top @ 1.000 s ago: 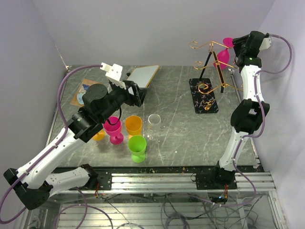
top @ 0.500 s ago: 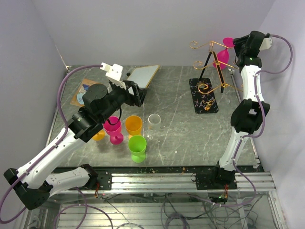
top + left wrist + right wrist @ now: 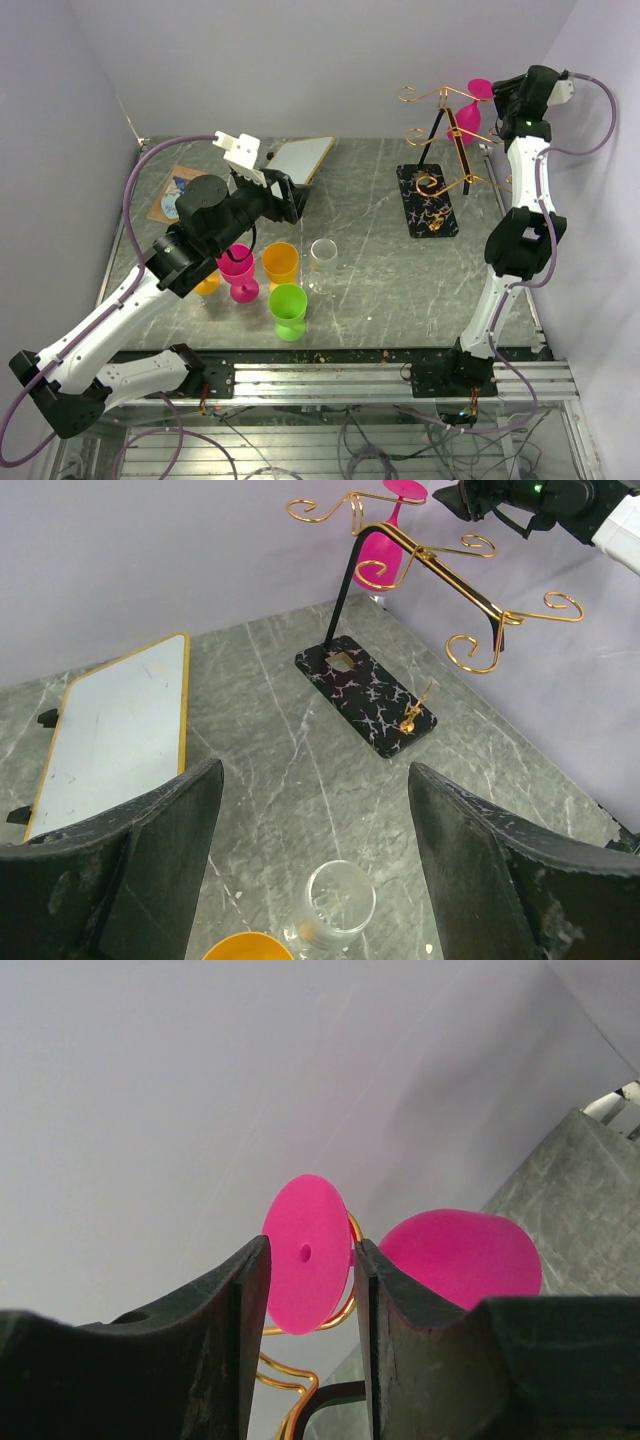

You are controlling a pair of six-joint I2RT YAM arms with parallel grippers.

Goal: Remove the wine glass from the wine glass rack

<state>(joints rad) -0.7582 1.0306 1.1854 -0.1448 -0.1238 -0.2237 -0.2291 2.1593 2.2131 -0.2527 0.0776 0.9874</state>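
Your right claw (image 3: 310, 1258) is just short of the foot of the pink wine glass (image 3: 460, 1252) hanging on the wine glass rack (image 3: 427, 200); it does not grip it yet. Your left claw (image 3: 315, 785) is spread apart.

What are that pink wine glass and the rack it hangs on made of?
Pink wine glass: likely plastic, opaque and matte. Wine glass rack: thin gold-toned metal wire, shiny; its base looks like black white-veined marble or an imitation.

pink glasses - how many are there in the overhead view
2. One pink wine glass hangs upside down on the wine glass rack, far right. The second pink glass stands beside the orange glass, at left. Others could be hidden under the left arm.
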